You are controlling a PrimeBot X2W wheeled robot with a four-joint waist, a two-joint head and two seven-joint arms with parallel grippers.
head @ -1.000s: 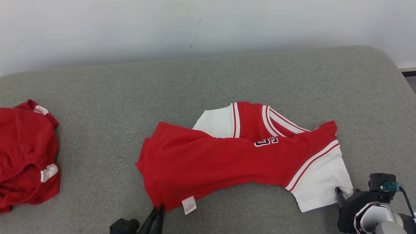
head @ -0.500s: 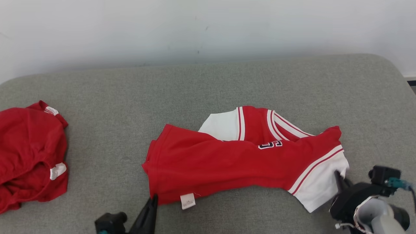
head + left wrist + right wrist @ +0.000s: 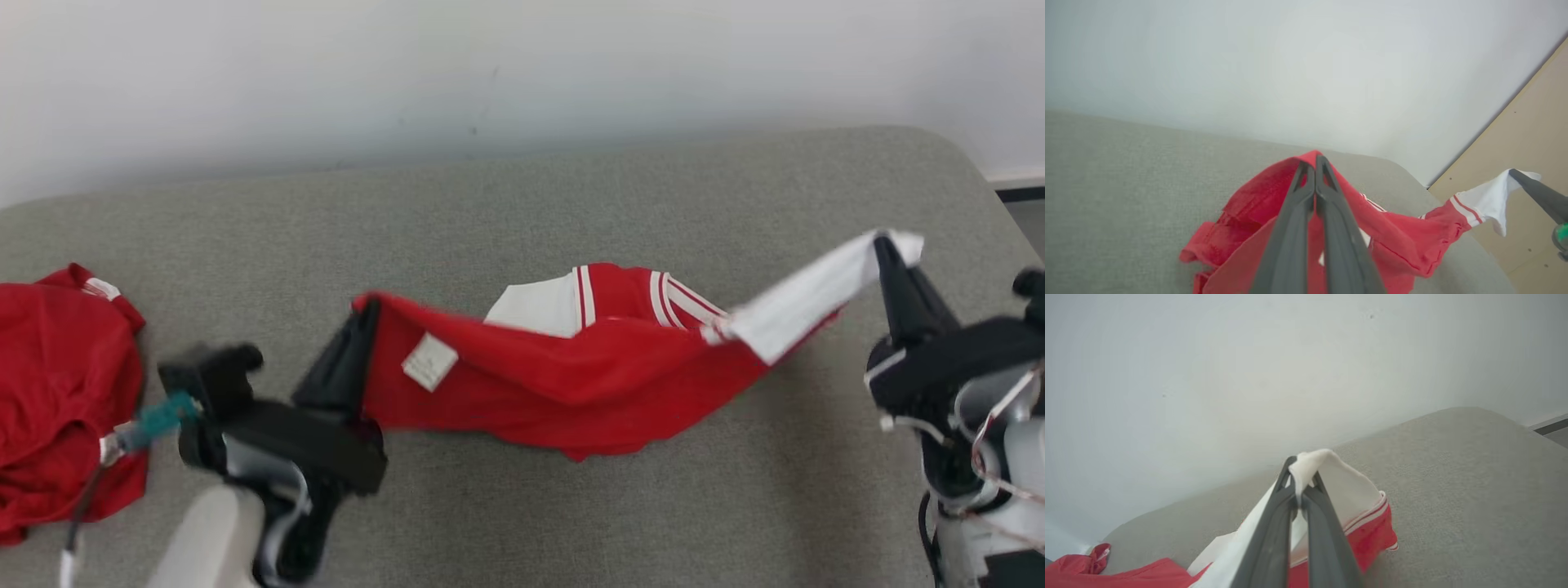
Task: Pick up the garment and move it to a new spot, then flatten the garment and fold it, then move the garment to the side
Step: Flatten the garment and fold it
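Note:
The garment point(image 3: 571, 376) is a red jersey with white sleeves and striped trim, stretched between both grippers above the grey cushion point(image 3: 522, 212). My left gripper point(image 3: 369, 314) is shut on its red hem corner, near a white label point(image 3: 429, 362). My right gripper point(image 3: 886, 245) is shut on the white sleeve point(image 3: 808, 294) and holds it raised. The jersey's middle sags onto the cushion. In the left wrist view the closed fingers point(image 3: 1310, 196) pinch red cloth point(image 3: 1261, 196). White fabric point(image 3: 1327, 473) sits pinched in the closed fingers point(image 3: 1298, 494) of the right wrist view.
A second red garment point(image 3: 57, 392) lies crumpled at the cushion's left edge. A pale wall point(image 3: 490, 65) runs behind the cushion. The cushion's rounded right corner point(image 3: 963, 163) drops toward the floor.
Both grippers closed on the jersey and lifted it: the left raised the hem corner up and back, the right raised the white sleeve. The head camera shifted slightly.

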